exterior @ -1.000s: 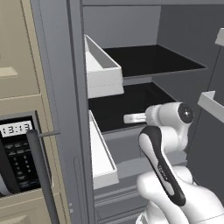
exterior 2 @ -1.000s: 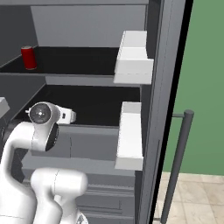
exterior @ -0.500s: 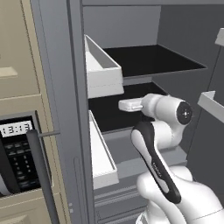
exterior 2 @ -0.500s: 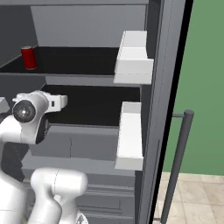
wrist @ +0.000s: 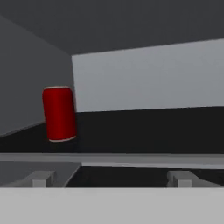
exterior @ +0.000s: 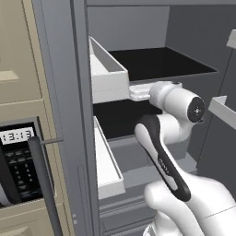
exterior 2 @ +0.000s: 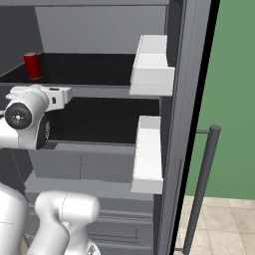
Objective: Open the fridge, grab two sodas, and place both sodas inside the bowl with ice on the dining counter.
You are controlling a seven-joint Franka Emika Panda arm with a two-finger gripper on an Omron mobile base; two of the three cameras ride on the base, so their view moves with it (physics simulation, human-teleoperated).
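The fridge [exterior: 69, 92] stands open, its door bins [exterior 2: 152, 67] swung out to either side and both black shelves [exterior 2: 99, 67] bare across the middle, so there is open room ahead of the arm. One red soda [exterior 2: 33, 65] stands upright near the front left of the upper shelf, clear of the side wall, well apart from the gripper [wrist: 111, 178], whose fingertips [wrist: 41, 178] sit spread wide with nothing between them just short of the shelf's front edge. Since a second ago the hand has risen from the lower shelf to the upper shelf's lip, while the soda has stayed put
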